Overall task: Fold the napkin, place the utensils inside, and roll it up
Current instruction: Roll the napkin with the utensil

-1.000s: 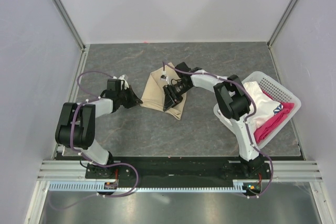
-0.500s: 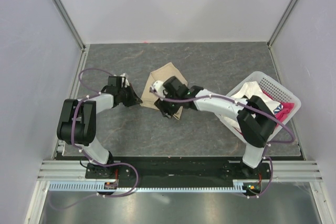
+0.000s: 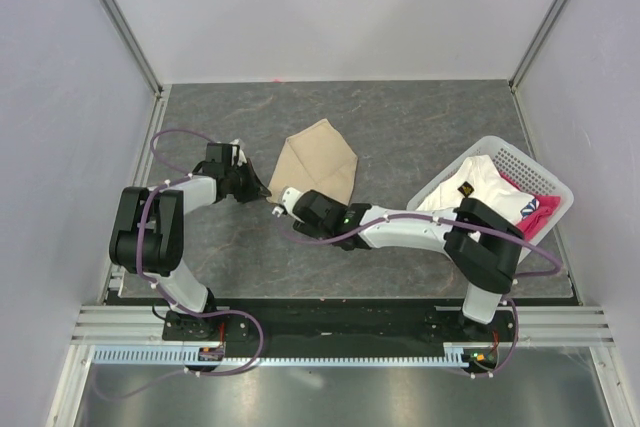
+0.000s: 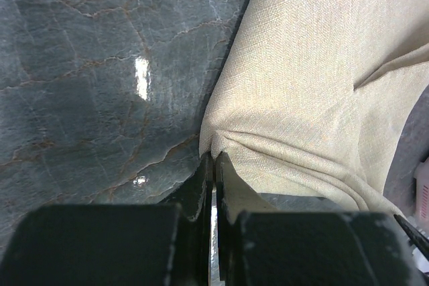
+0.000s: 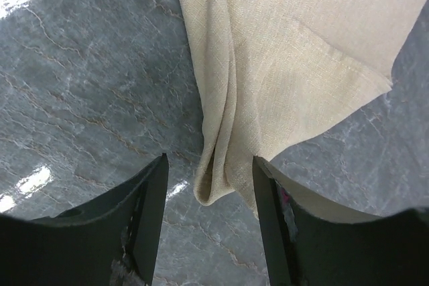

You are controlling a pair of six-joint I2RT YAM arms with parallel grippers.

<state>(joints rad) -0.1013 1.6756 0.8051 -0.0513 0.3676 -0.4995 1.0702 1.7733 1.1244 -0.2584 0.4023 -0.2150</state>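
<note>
Napkin, folded beige cloth (image 3: 318,162), extends up-frame from both claws. Left claw (image 4: 214,160) pinches its corner; right claw (image 5: 209,163) open, empty, straddling its fold.

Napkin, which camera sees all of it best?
The top external view: most of the folded napkin shows there. The left wrist view catches a large part; the right wrist view, only a folded end.
</note>
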